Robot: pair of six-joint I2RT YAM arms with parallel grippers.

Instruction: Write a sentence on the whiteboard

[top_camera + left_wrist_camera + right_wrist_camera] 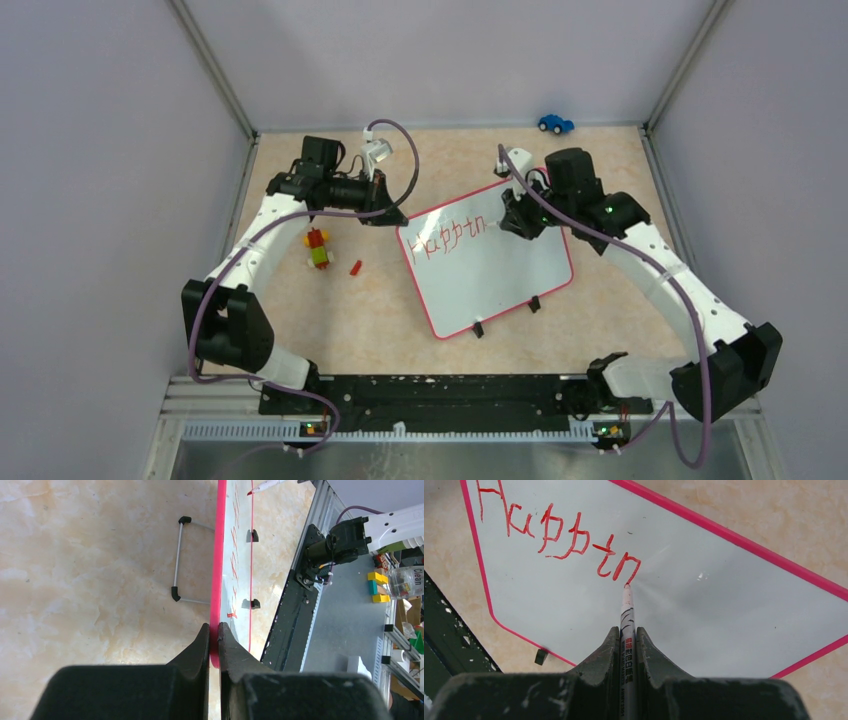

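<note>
Right end effector (627, 632): clamping a marker (626, 605), tip pressing on the whiteboard (500, 280) at the end of the last red stroke. Left end effector (214, 630): pinching the whiteboard's pink frame at its far-left corner. Whiteboard: sitting askew mid-surface (380, 320), between both arms. Sentence (559, 535): running along the board's far edge, reading roughly "Happin". Toy car (555, 123): sitting by the far wall. Blocks (318, 248): lying left of the whiteboard.

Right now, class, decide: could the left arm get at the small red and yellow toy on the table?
Probably yes. The left hand is clamped on the frame of the whiteboard. The toy lies close by with nothing between, so it looks reachable after letting go.
</note>
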